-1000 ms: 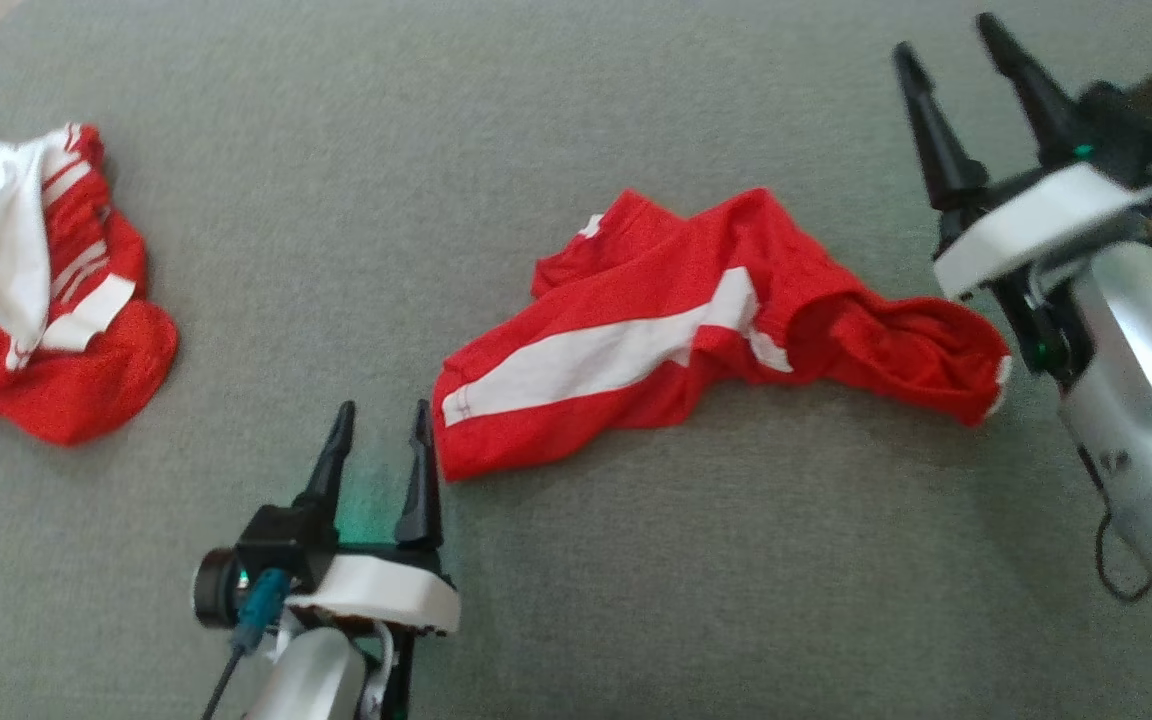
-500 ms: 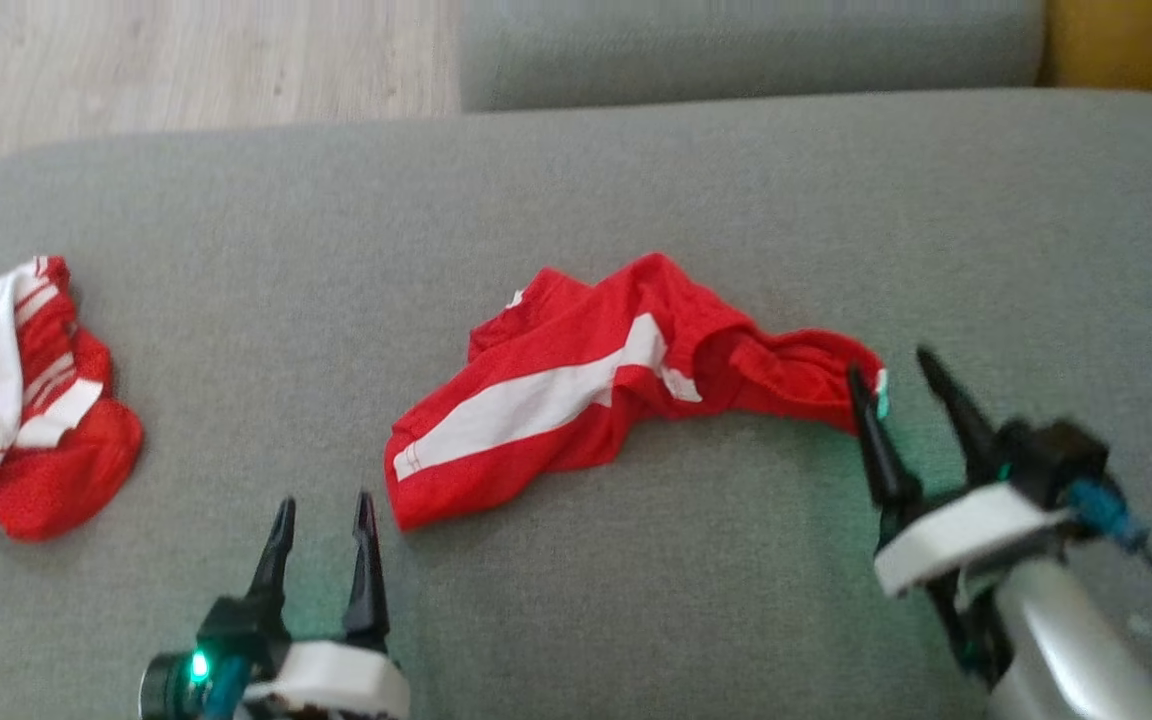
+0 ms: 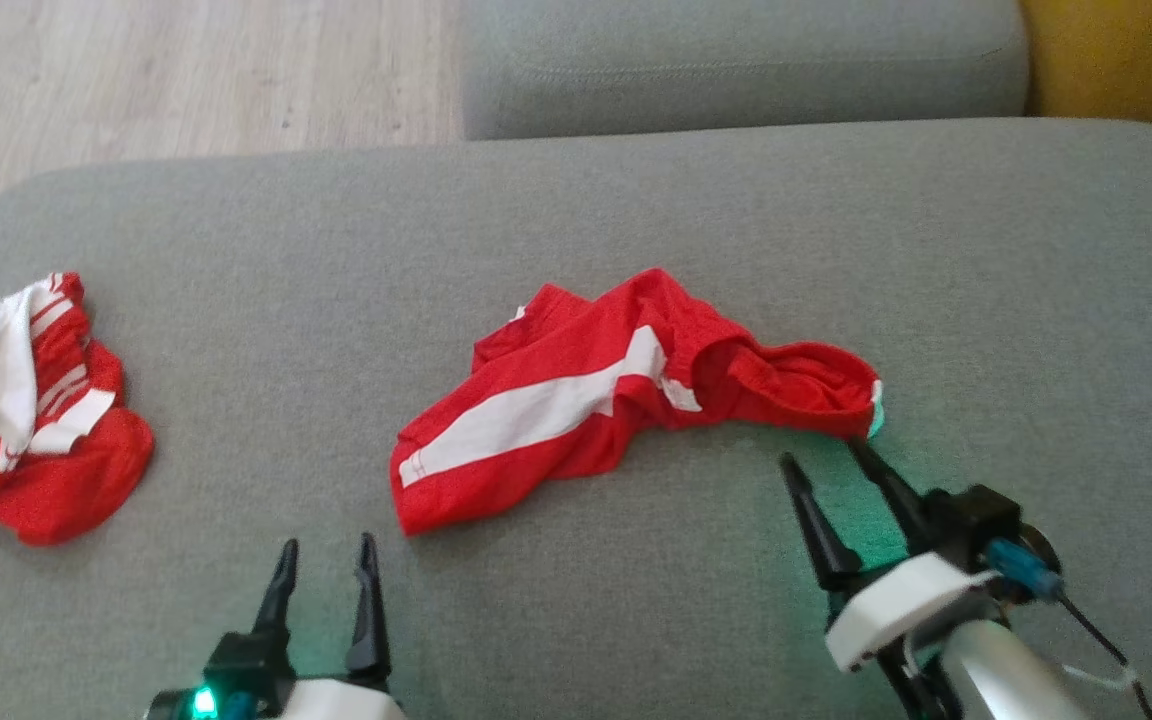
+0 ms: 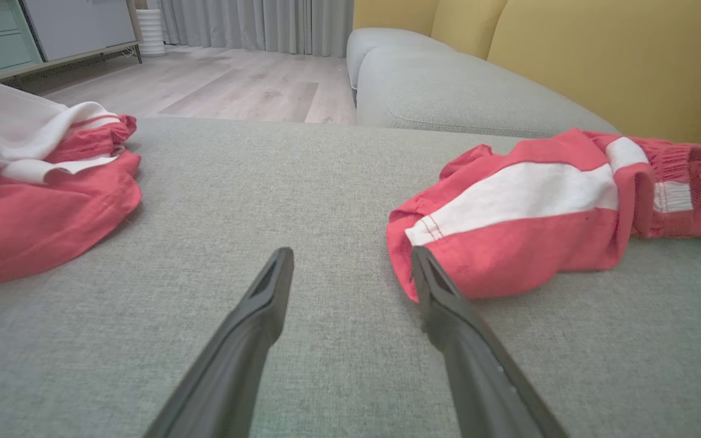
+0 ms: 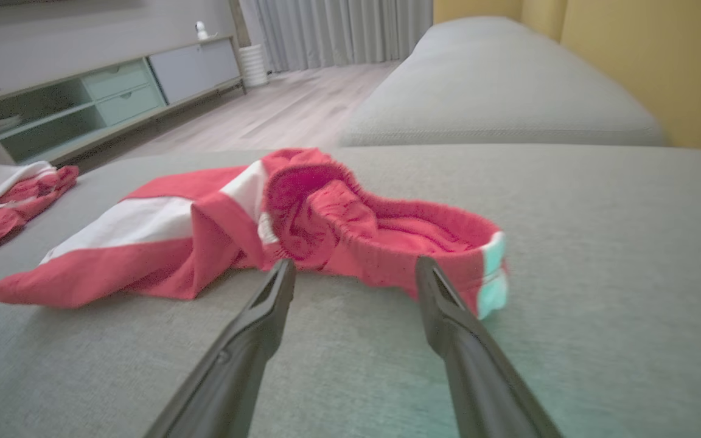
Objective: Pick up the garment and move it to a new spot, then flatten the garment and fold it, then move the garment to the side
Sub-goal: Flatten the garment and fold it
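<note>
1. The crumpled red fabric shorts with a broad white side stripe (image 3: pixel 586 400) lay near the middle of the grey upholstered sofa seat (image 3: pixel 636 220), not yet lifted.
2. The head view had shifted. Measured against the shorts, the right gripper (image 3: pixel 819 452) had come from beyond the waistband end down to its near side, jaws fully spread and empty.
3. The left gripper (image 3: pixel 327 542) stayed near the hem corner, wide open and empty.
4. Both ends looked lined up for the first pickup.

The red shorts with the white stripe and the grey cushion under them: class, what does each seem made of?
Red shorts with white stripe: thin, soft matte fabric, possibly polyester or cotton; it crumples, and the gathered waistband looks elastic.
Grey cushion: matte woven upholstery cloth; a fine weave shows up close.
</note>
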Controlling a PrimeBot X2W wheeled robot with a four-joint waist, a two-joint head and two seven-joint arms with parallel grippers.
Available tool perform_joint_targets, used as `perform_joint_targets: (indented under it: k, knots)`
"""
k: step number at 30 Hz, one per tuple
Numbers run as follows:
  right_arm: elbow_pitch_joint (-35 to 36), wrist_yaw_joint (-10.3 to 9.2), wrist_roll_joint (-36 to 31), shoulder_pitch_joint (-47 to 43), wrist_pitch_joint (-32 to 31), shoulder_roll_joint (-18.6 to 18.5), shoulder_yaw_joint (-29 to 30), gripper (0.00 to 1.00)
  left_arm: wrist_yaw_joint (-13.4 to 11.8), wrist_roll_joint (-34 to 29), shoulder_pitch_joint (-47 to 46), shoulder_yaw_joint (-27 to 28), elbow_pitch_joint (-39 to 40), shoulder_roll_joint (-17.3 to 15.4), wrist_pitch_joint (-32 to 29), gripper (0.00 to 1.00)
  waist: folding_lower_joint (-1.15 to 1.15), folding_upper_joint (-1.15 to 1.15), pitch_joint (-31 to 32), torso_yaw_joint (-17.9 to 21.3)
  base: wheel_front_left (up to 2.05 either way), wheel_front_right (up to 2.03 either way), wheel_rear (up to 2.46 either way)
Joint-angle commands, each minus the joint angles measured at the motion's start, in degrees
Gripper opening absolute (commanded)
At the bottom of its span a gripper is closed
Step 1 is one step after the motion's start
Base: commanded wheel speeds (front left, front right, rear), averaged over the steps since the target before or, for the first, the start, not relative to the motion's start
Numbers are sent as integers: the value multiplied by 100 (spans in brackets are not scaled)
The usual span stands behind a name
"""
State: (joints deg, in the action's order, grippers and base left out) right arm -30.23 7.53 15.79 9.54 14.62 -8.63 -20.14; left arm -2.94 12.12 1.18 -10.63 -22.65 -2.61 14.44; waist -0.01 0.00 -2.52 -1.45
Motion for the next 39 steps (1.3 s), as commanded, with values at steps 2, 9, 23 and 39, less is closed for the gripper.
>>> perform_joint_targets:
  k: [2,9,23,39]
  knots:
    - [52,-4,77,402,38,34,-242,100,17,33,-286,86,185,-27,56,100,1,0,-117,-102,0,0,0]
    - [-559,-4,205,1031,38,137,-645,100,8,186,-416,-122,202,-27,56,100,1,0,-361,-436,0,0,0]
    - [-951,-4,-2,1434,38,216,-592,100,-11,232,-601,-309,252,-27,56,100,1,0,-716,-782,0,0,0]
    - [-534,-4,219,1451,38,198,-590,0,-68,228,-683,-323,294,-27,56,100,1,0,-868,-725,0,0,0]
